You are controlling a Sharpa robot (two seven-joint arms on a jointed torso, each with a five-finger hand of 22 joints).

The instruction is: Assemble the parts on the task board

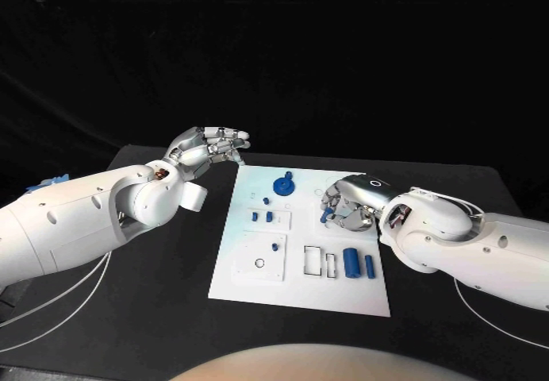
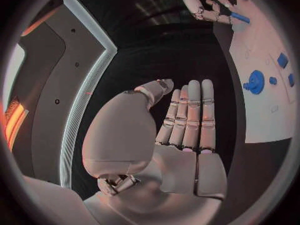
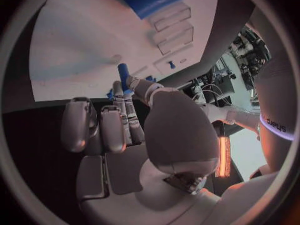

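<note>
While the board [image 1: 300, 286] lies mid-table with black margin all round, the left hand [image 1: 212, 145] hovers off its 11 o'clock corner, fingers straight and together, holding nothing. The right hand [image 1: 347, 204] sits over the board's 3 o'clock edge, pinching a blue peg [image 3: 122, 75].

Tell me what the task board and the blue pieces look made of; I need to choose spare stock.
Task board: a flat white plate with a matte, even face and cut-out slots, likely plastic or painted sheet. Blue cylinder beside the empty slots: uniform saturated blue with a soft sheen, probably moulded or printed plastic. The blue gear-like piece looks the same.
</note>
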